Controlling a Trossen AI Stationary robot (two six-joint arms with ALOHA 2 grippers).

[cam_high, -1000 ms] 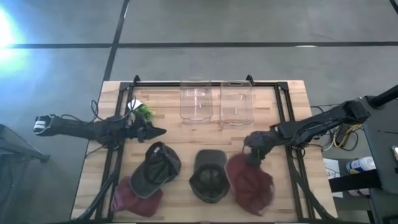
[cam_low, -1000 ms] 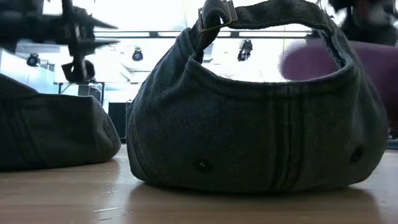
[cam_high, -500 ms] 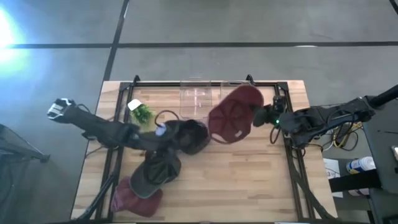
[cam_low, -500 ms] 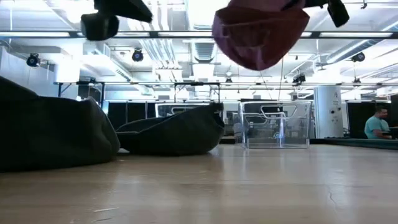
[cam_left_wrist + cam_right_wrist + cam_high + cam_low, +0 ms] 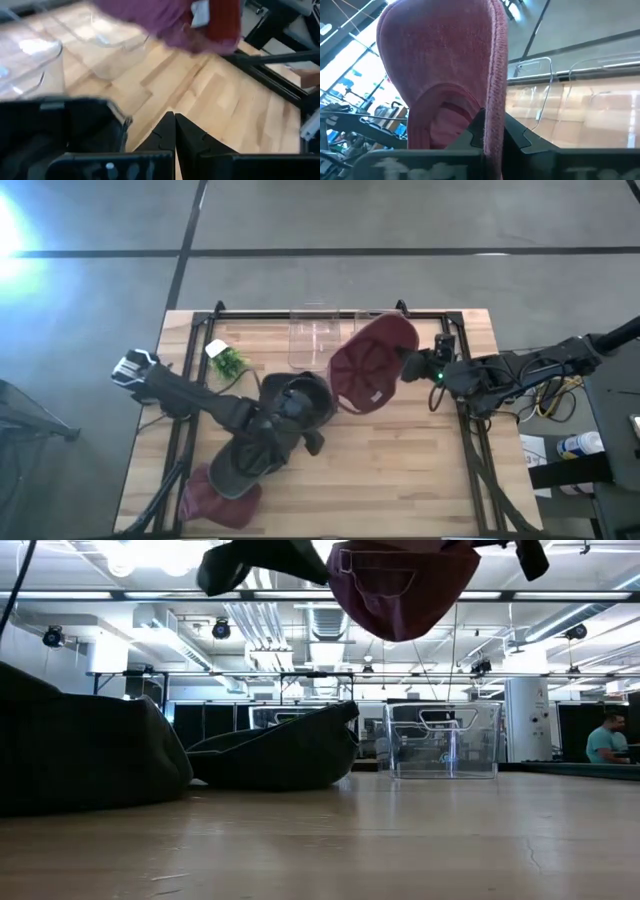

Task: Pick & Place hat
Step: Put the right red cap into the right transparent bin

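Note:
A maroon cap [image 5: 372, 365] hangs in the air over the far middle of the table, held by my right gripper [image 5: 408, 367], which is shut on it. In the low view this cap [image 5: 405, 585] floats high above the wood. A dark cap [image 5: 300, 395] lies on its crown at the table's middle, also seen as the dark cap [image 5: 280, 750] on the wood. My left gripper [image 5: 310, 435] hovers just near of it, raised [image 5: 260, 560] and shut [image 5: 175, 127] with nothing between the fingers. My right gripper pinches the maroon cap's stitched rim edge [image 5: 496, 85] between its two fingers [image 5: 517, 137]. It comes in level from the table's right. The cap is lifted clear, its hollow side up in the high view.
Two clear containers [image 5: 315, 340] [image 5: 445, 740] stand at the far edge, one partly under the held cap. An olive-grey cap [image 5: 250, 460] and another maroon cap [image 5: 215, 502] lie near left. A green item [image 5: 230, 362] sits far left. A person [image 5: 605, 740] sits in the room behind.
My right gripper has lifted the maroon cap off the near right of the table and carried it up toward the far edge by the containers. The dark cap has moved from the near centre to the table's middle. My left arm has swung from the left side toward the middle.

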